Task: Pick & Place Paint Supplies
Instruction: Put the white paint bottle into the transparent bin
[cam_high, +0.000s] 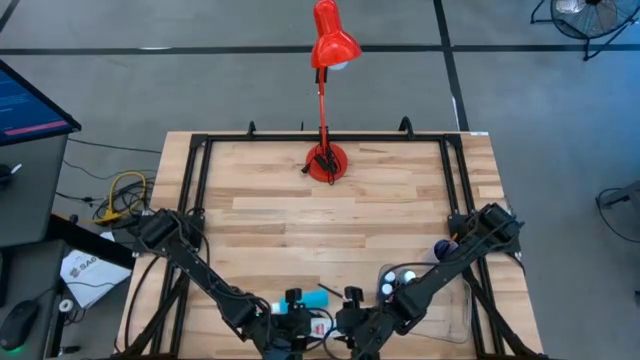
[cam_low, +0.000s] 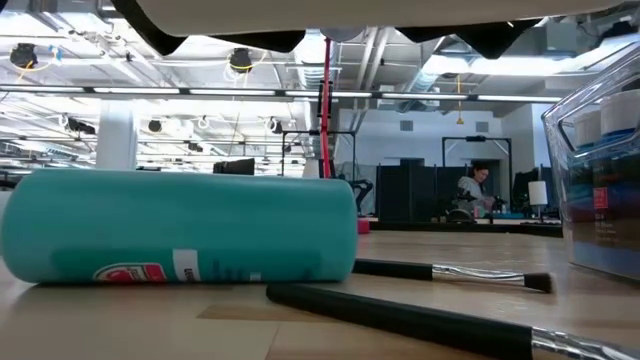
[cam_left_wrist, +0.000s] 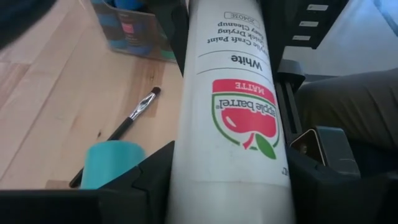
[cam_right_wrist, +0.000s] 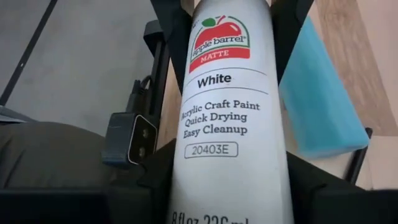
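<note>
A white paint bottle (cam_high: 320, 326) hangs level over the table's near edge between both grippers; the low view shows its underside (cam_low: 330, 15). My left gripper (cam_high: 292, 325) is shut on one end and my right gripper (cam_high: 346, 320) on the other. A teal paint bottle (cam_high: 311, 298) lies on its side on the wood just beyond them (cam_low: 180, 225). Thin dark paintbrushes (cam_low: 450, 272) lie flat on the table next to it. My left gripper (cam_left_wrist: 230, 171) pinches the white bottle's round body at the end with the red logo (cam_left_wrist: 245, 118), one finger (cam_left_wrist: 149, 171) on each side. The fingers slant down and lie along the bottle, which is clear of the table. My right gripper (cam_right_wrist: 230, 183) pinches the same bottle's body at the opposite end, below the printed code (cam_right_wrist: 211, 149), a finger (cam_right_wrist: 146, 177) on each side. It comes from the other side, slanting down, fingers along the bottle. The bottle stays level and lifted.
A clear plastic tray (cam_high: 455, 300) holding several bottles stands at the near right, under my right arm (cam_low: 600, 180). A red desk lamp (cam_high: 326, 160) stands at the far middle. Bare wood lies between the lamp and the grippers.
</note>
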